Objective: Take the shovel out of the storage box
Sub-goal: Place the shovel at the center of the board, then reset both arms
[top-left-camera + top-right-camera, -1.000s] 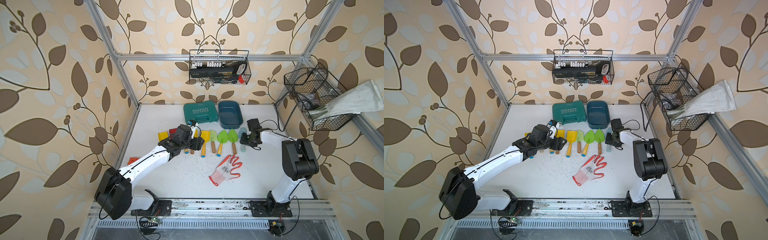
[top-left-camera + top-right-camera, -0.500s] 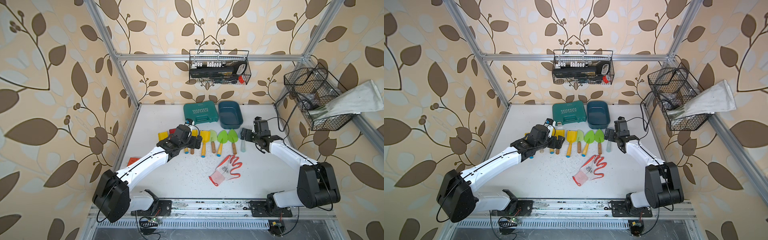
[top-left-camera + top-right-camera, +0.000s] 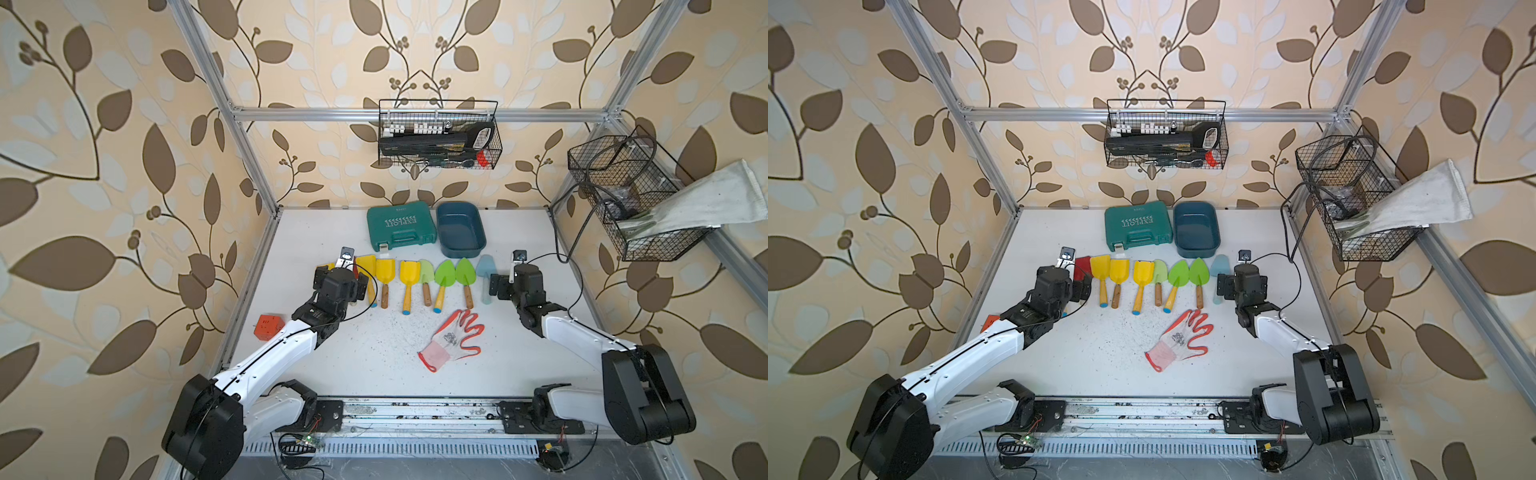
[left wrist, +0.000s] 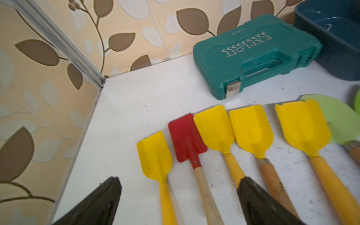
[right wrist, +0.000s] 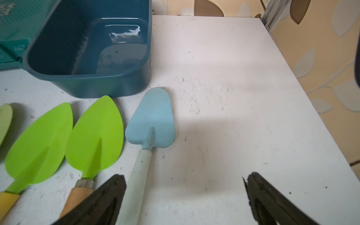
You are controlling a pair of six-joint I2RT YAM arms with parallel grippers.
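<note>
The storage box [image 3: 460, 228] [image 3: 1197, 229] [image 5: 87, 48] is a dark blue tub at the back of the table, and I see nothing inside it. Several shovels lie in a row on the table in front of it: yellow ones [image 3: 407, 274], a red one [image 4: 185, 136], green ones [image 3: 445, 276] and a light blue one [image 3: 485, 270] [image 5: 152, 120]. My left gripper [image 3: 338, 277] [image 4: 179, 181] is open above the handles of a small yellow shovel [image 4: 155, 155] and the red one. My right gripper [image 3: 516, 286] [image 5: 185, 177] is open over the light blue shovel's handle.
A teal "EXPLOIT" case [image 3: 401, 226] sits left of the box. A white-and-orange glove [image 3: 453, 338] lies in the front middle. An orange cube [image 3: 269, 326] is at the left edge. Black wire baskets hang on the back wall [image 3: 438, 139] and right wall [image 3: 623, 195].
Both grippers have opened wide. The right arm has moved, and its gripper has risen a little and turned near the light blue shovel's handle. The left gripper has moved to the left.
</note>
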